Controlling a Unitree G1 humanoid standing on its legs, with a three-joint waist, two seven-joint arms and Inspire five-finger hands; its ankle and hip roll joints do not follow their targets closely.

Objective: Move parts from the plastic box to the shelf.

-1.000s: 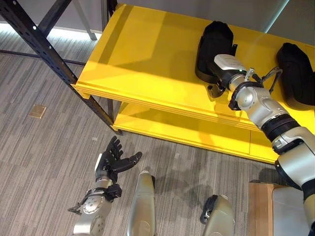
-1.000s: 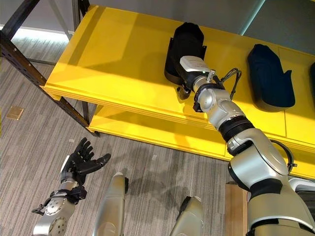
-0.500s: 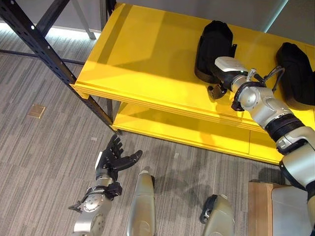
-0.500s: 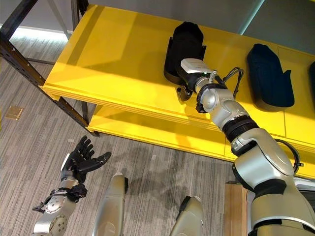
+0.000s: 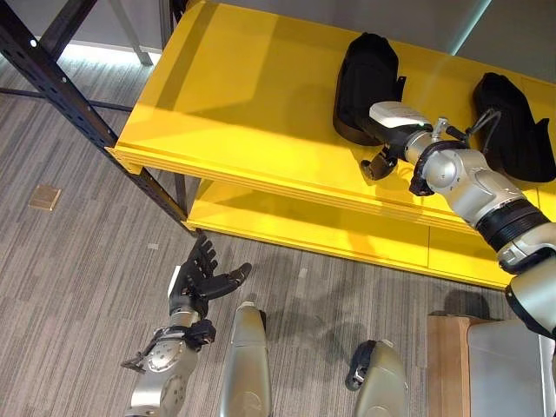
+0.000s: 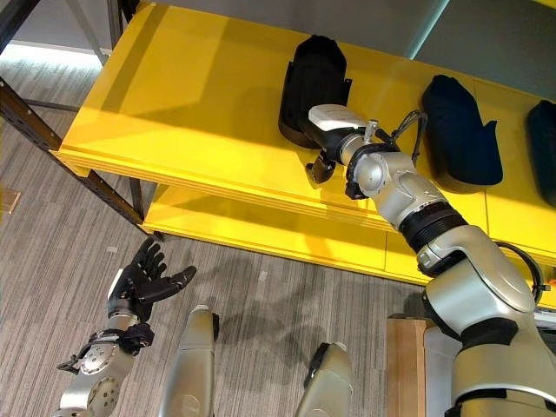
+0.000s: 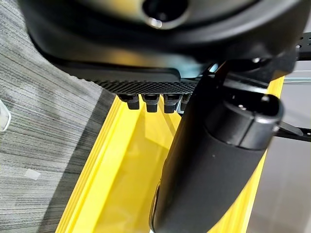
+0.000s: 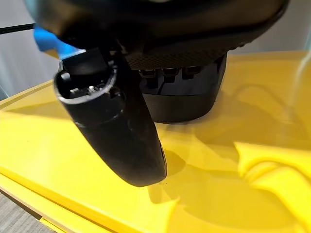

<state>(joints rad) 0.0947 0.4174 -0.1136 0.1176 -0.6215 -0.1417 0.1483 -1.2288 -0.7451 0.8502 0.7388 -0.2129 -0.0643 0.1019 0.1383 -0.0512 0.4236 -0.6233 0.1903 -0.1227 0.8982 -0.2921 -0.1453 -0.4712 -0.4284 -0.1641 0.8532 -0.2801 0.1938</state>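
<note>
A black moulded part (image 5: 365, 74) lies on the yellow shelf's top board (image 5: 243, 95). My right hand (image 5: 393, 117) rests against its near end and is open. Its thumb (image 8: 121, 131) points down at the board, apart from the black part (image 8: 194, 97), and the fingers reach the part's near wall. A second black part (image 5: 508, 122) lies further right, and a third black part (image 6: 543, 143) lies at the shelf's right end. My left hand (image 5: 195, 278) hangs low over the carpet, open and holding nothing, in front of the shelf's left half.
A lower yellow board (image 5: 304, 230) runs under the top one. A black perforated upright (image 5: 61, 87) slants at the shelf's left corner. A wooden-edged grey box (image 5: 447, 365) stands at the bottom right. A small brass floor plate (image 5: 43, 197) lies on the carpet at the left.
The whole picture has shifted a little, so the camera moved. My right hand has drawn slightly back along the near end of the black part. The left hand is unchanged.
</note>
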